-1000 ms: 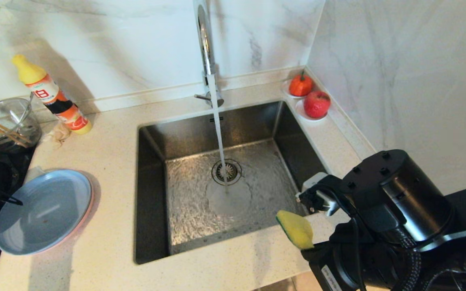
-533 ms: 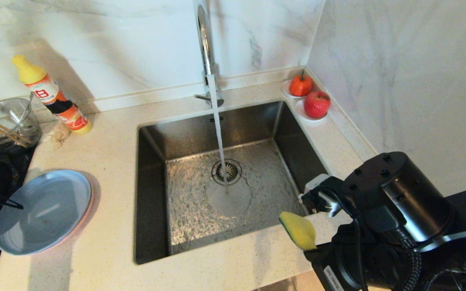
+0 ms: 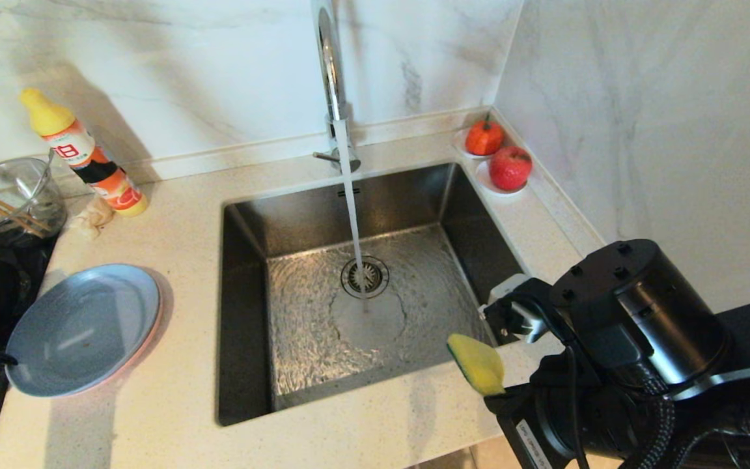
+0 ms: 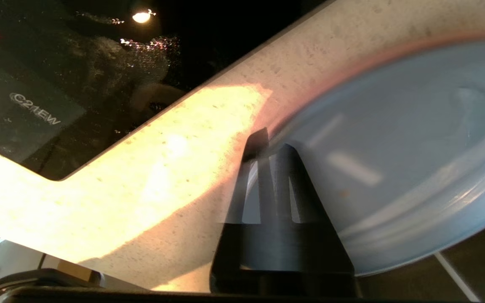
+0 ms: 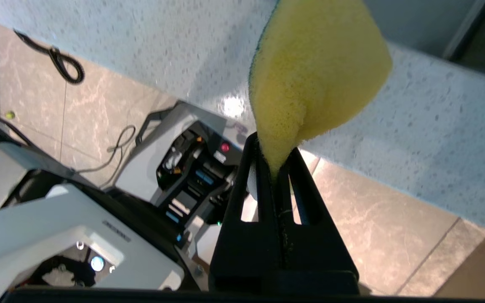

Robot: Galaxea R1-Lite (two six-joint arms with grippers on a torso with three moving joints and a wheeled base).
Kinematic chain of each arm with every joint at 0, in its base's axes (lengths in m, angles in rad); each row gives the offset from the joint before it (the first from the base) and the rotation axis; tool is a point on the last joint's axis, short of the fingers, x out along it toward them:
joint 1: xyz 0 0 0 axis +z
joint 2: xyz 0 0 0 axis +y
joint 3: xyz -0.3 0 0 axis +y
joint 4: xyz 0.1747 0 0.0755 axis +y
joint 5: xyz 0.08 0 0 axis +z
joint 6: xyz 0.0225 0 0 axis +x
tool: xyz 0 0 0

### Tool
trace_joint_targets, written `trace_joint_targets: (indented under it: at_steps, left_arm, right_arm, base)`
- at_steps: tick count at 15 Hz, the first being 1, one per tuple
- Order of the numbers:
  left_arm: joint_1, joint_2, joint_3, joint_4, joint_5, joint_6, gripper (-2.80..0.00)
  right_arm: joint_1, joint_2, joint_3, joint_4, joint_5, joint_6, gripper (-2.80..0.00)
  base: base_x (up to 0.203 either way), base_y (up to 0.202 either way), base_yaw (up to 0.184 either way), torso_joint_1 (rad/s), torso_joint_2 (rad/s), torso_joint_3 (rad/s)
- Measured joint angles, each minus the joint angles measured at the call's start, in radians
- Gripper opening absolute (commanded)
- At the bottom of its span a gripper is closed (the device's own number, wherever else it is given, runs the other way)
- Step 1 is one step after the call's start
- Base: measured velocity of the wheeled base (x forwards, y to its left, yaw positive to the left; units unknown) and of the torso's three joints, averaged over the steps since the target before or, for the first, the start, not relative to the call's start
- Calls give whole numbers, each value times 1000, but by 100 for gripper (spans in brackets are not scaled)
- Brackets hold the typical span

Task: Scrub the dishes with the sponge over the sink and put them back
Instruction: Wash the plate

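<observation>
- Light blue plate [image 3: 82, 329] sits at the counter's left end, stacked on a pink plate [image 3: 147, 342] of which I see only a thin rim; the stack lies well apart from the steel sink [image 3: 245, 312].
- My left gripper [image 4: 270, 145] is clamped on the near rim of the blue plate, one finger above and one below; from the wrist view I cannot tell whether the pink rim is caught too.
- My right gripper [image 5: 274, 162] is squeezed tight on the yellow sponge [image 3: 477, 365], holding it above the counter edge at the sink's front right corner.
- To do this step well, I judge I should lift the blue plate slowly and watch that the pink one stays down, since smooth stacked plates may cling.
- I would keep the plate near level while carrying it over the basin, as a rim pinch gives little hold against tipping.
- I would bring it under the running water [image 3: 351, 215] only once the sponge is close, and scrub gently so the plate does not twist out.
- Count: two plates, one sponge, one sink, one faucet [image 3: 328, 65], one soap bottle [image 3: 82, 153], one glass bowl [image 3: 10, 195], two fruits [image 3: 499, 153] on small saucers.
</observation>
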Motion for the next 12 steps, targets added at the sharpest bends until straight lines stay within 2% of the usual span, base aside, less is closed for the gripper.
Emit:
trace_joint_targets:
  at_steps: [12]
  left_arm:
    - [1,-31,-37,20,4,-10,-280]
  right_arm:
    - [-4,9,8,-1,3,2,-280]
  base:
    - [0,0,0,0,0,0]
